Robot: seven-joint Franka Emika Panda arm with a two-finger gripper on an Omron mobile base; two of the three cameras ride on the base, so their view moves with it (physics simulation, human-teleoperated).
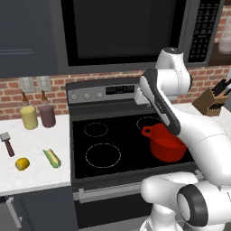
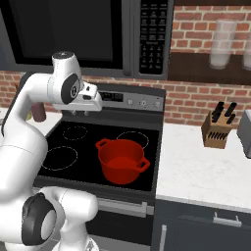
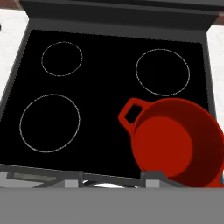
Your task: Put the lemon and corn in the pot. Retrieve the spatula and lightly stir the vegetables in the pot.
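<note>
The red pot [image 1: 168,144] stands empty on the stove's front right burner, also in the right base view [image 2: 121,161] and the hand view [image 3: 177,142]. On the white counter left of the stove lie the yellow lemon [image 1: 22,164], the green-husked corn [image 1: 52,158] beside it, and the spatula [image 1: 7,142] further back. My gripper [image 2: 81,113] hangs high over the front of the stove, well away from all of them. In the hand view the gripper [image 3: 113,179] shows its tips apart, open, with nothing between them.
A pale yellow jar [image 1: 29,116] and a dark red jar [image 1: 47,115] stand at the back of the left counter. A knife block [image 2: 217,128] sits on the right counter. A microwave [image 1: 126,31] hangs above the stove [image 1: 103,131].
</note>
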